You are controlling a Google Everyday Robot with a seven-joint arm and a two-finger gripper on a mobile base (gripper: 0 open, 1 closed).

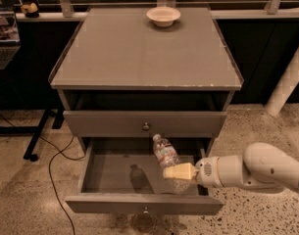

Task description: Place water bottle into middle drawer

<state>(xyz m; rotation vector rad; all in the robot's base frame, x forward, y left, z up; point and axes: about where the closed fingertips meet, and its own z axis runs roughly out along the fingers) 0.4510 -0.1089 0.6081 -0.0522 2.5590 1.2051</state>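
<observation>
While the grey cabinet (139, 58) fills the middle of the scene, its middle drawer (110, 173) stands pulled out toward the near side, with a small round knob (145, 210) on its front panel. A white arm (257, 170) reaches in from the right at the height of that open drawer. Above it the upper drawer (105, 124) sits shut under the cabinet top. A cream bowl (163, 16) rests on the far part of the top, well apart from everything below. A dark cable (53, 165) trails over the speckled floor on the left.

The water bottle (164, 154) hangs tilted over the right part of the open middle drawer, white cap up and toward the far left, base down and to the right. The gripper (177, 173) at the arm's end is clamped on the bottle's lower half. One cream finger (183, 171) crosses the near side of the bottle, and the clear base shows just below it. The neck and cap stick out of the grip toward the upper drawer's front. The bottle's shadow (137, 177) lies on the drawer floor, left of the gripper.
</observation>
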